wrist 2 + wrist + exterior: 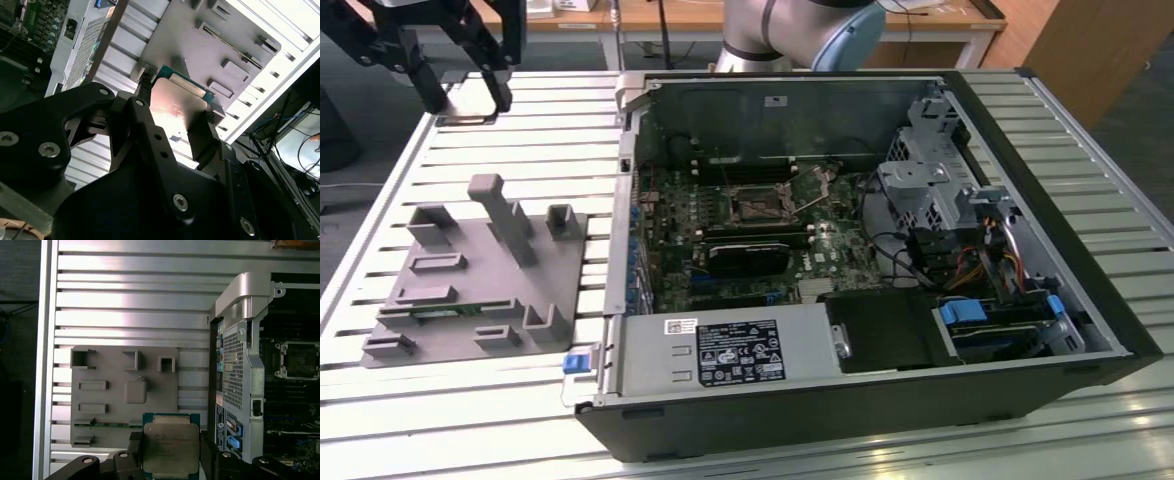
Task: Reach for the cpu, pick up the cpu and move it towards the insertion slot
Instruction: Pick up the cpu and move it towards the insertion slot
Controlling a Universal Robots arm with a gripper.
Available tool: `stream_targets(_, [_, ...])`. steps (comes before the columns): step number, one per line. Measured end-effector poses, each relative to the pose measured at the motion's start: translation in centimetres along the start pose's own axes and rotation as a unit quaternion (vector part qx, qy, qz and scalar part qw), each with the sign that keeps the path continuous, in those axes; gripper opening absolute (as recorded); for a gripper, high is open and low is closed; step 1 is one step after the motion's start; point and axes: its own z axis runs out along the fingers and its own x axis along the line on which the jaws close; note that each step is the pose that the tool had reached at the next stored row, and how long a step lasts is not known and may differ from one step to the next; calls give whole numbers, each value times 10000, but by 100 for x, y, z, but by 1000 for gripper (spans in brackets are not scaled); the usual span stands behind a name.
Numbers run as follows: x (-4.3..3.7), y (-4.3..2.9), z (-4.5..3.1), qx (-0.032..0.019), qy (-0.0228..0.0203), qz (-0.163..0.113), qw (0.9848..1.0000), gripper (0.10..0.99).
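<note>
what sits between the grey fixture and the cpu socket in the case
In the first wrist view, bare table slats and the case's metal side wall separate the grey fixture from the socket. The gripper holds the cpu in front.

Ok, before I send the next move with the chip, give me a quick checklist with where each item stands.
1. cpu held in the claw: ok, a finger sits against each side of it in both wrist views.
2. Chip level in the grip: ok, it looks square between the fingers in the first wrist view.
3. Chip off the grey fixture: ok, the fixture lies well below it.
4. insertion slot uncovered: ok, its metal frame shows open on the board in the exterior view.
5. Claw over the slot: not ok, it hangs above the slatted table, outside the computer case.
6. Slot pins undamaged: cannot tell.
</note>
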Motion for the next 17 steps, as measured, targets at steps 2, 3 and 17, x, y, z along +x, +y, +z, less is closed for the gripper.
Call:
stream_targets(2, [-48,0,0,0,0,0,10000,541])
stream_targets(3, [-73,0,0,0,0,0,10000,541])
stream_targets(17, [-447,4,-4,0,0,0,10000,541])
